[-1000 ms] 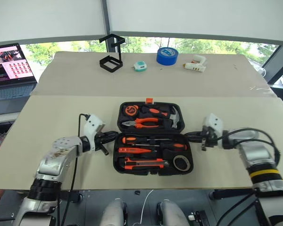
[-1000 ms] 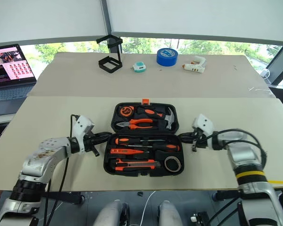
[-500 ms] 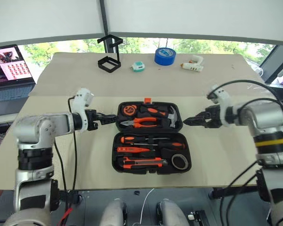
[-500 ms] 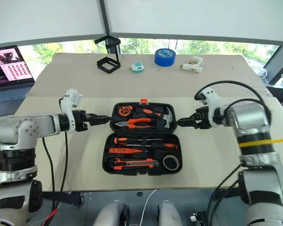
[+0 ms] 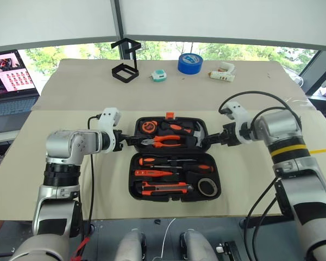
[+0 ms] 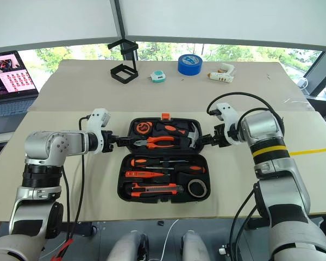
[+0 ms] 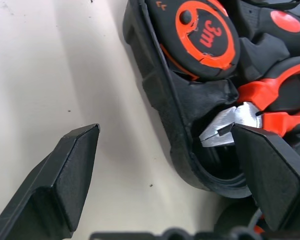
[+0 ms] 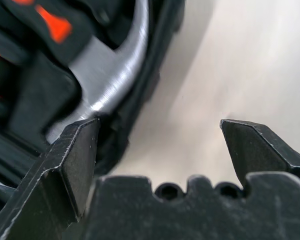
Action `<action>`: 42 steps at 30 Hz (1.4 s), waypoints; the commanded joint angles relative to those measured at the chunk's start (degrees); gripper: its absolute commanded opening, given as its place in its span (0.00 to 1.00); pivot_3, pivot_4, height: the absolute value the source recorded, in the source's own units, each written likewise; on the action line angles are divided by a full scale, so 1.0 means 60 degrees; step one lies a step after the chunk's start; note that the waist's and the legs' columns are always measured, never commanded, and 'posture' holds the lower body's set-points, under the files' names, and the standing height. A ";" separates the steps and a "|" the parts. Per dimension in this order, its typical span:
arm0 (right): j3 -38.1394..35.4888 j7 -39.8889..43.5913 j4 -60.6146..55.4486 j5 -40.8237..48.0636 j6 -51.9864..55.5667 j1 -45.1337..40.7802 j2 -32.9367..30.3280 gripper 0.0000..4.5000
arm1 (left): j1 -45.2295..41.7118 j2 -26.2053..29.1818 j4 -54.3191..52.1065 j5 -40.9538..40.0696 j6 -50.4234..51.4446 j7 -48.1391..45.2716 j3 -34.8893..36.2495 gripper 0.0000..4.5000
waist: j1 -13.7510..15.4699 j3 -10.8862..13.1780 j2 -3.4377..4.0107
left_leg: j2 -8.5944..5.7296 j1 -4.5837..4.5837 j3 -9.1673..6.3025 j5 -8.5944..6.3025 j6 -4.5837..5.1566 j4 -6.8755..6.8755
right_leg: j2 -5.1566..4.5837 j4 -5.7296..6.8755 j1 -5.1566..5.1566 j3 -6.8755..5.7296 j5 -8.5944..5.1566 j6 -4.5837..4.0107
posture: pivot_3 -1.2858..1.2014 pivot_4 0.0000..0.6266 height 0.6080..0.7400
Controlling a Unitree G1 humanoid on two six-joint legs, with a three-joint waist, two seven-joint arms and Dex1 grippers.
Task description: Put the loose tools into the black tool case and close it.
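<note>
The black tool case (image 5: 173, 157) lies open at the centre of the frame on the bench (image 5: 271, 179), its far half toward the top with the small orange latch (image 5: 171, 115) at its upper edge. Every loose tool looks stowed already: in the near half sit two orange-and-black screwdrivers (image 5: 174, 162), the slim tester screwdriver (image 5: 152, 173), the utility knife (image 5: 165, 188) and the small grey tape roll (image 5: 208, 187). The far half carries a tape measure (image 5: 150, 127), pliers (image 5: 164, 142) and a hammer (image 5: 198, 136).

So the loading part appears finished; what remains is folding the far half down over the near one and latching it.

The left hand (image 5: 131, 140) sits at the left edge of the far half, fingers spread wide, one finger (image 7: 65, 175) over bare bench and the other at the case's rim, holding nothing. The right hand (image 5: 205, 142) mirrors it at the right edge, also wide and empty, straddling the rim beside the hammer head. Both seem placed to lift that half together.

At the top of the frame a black wire stand (image 5: 125, 64), a blue tape roll (image 5: 191, 63) and a white glue gun (image 5: 221, 73) lie well apart from the case.
</note>
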 commanded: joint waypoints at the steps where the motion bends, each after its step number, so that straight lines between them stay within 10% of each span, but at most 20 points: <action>1: 0.0117 -0.0023 -0.0043 -0.0223 0.0062 -0.0167 -0.0177 0.68 | -0.0062 0.0002 -0.0468 0.0006 0.0058 0.0134 0.0173 0.83 | 0.0010 0.0000 0.0000 | 0.0000 -0.0001 -0.0002 0.0000 0.0000 0.0000 | 0.0000 0.0001 0.0000 -0.0002 0.0000 0.0000 | 0.52 0.24 1.00; 10: -0.0176 -0.0582 0.0818 -0.0336 0.0132 -0.0176 0.0210 0.01 | 0.0622 -0.0753 -0.0253 0.0219 -0.0562 0.0799 0.0486 0.08 | 0.0054 -0.0015 -0.0019 | -0.0006 0.0055 -0.0007 0.0001 0.0002 0.0016 | -0.0007 -0.0034 0.0060 0.0001 0.0009 0.0008 | 0.52 0.24 1.00; 12: -0.0373 -0.0616 0.0824 -0.0233 -0.0095 -0.0148 0.0328 0.00 | 0.0733 -0.0954 -0.0171 0.0145 -0.0759 0.0859 0.0763 0.01 | 0.0068 -0.0016 -0.0019 | -0.0008 0.0079 -0.0005 0.0010 0.0005 0.0014 | -0.0009 -0.0029 0.0077 0.0004 0.0013 0.0003 | 0.52 0.24 1.00; 25: -0.2304 0.0674 -0.4400 0.0772 -0.6498 0.3836 -0.0118 0.00 | 0.3160 -0.1135 -0.1716 -0.0035 -0.7049 -0.1318 0.2286 0.01 | -0.0072 -0.0001 -0.0017 | 0.0013 0.0008 -0.0003 0.0045 -0.0015 -0.0017 | 0.0004 0.0008 -0.0014 0.0012 0.0035 -0.0016 | 0.52 0.24 1.00; 36: -0.1707 -0.2192 -0.2361 -0.3680 -1.8394 0.6666 -0.1010 0.00 | 0.6549 -0.0915 -0.1773 0.1699 -1.3203 -0.2731 0.1749 0.01 | -0.0037 0.0003 -0.0015 | 0.0017 0.0042 0.0045 0.0027 0.0015 -0.0024 | -0.0005 -0.0082 0.0024 0.0018 0.0034 -0.0015 | 0.52 0.24 1.00; 38: -0.1717 -0.3070 -0.2027 -0.4595 -1.9683 0.6933 -0.1160 0.00 | 0.7158 -0.0784 -0.1704 0.1809 -1.3951 -0.2975 0.1822 0.18 | -0.0054 0.0002 -0.0015 | 0.0024 0.0070 0.0054 0.0026 0.0016 -0.0031 | -0.0001 -0.0078 0.0041 0.0024 0.0031 -0.0019 | 0.52 0.24 1.00; 42: -0.1216 -0.2883 -0.1643 -0.4291 -2.0210 0.7341 -0.1411 0.32 | 0.8008 -0.0366 -0.1811 0.1658 -1.4520 -0.3445 0.1758 0.49 | -0.0024 0.0002 -0.0017 | 0.0038 0.0084 0.0065 0.0025 0.0017 -0.0032 | -0.0001 -0.0069 0.0045 0.0031 0.0025 -0.0025 | 0.52 0.24 1.00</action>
